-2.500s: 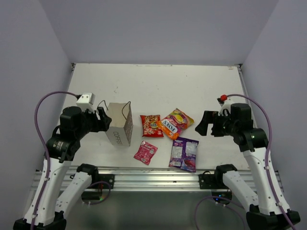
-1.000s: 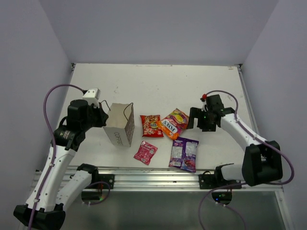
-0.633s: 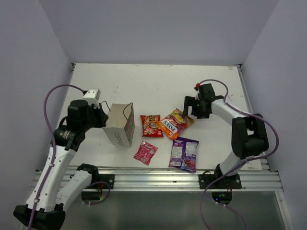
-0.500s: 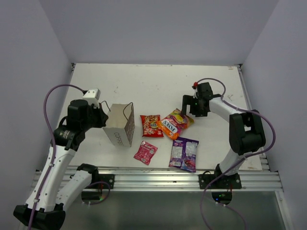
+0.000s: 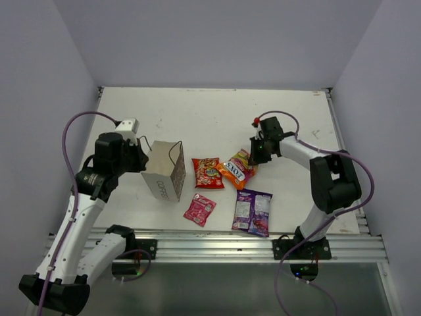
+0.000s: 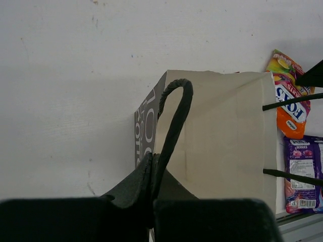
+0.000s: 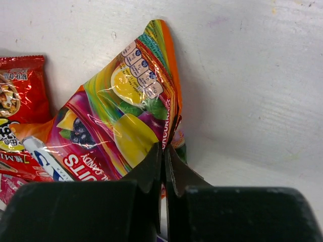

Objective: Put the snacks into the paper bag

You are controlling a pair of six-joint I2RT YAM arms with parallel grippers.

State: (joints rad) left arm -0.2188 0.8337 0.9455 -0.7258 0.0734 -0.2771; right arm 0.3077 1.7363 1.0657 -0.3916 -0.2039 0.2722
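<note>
The paper bag (image 5: 164, 172) stands upright at the left. My left gripper (image 5: 141, 160) is shut on its dark cord handle (image 6: 174, 118), the bag's wall (image 6: 222, 136) just beyond the fingers. To its right lie the red chip bag (image 5: 208, 172), the pink sachet (image 5: 199, 209) and the purple packet (image 5: 253, 212). My right gripper (image 5: 255, 153) is shut on the right edge of the orange-yellow bag (image 5: 235, 168). In the right wrist view that edge (image 7: 169, 101) stands pinched up between the jaws of my right gripper (image 7: 163, 151).
A metal rail (image 5: 210, 240) runs along the table's near edge. Grey walls close in the white table (image 5: 217, 115) on three sides. The red chip bag (image 7: 22, 96) touches the orange-yellow bag's left side.
My right gripper moved left to the orange-yellow bag and shut on its right edge, and the bag now buckles upward. The left gripper has shut on the handle.
</note>
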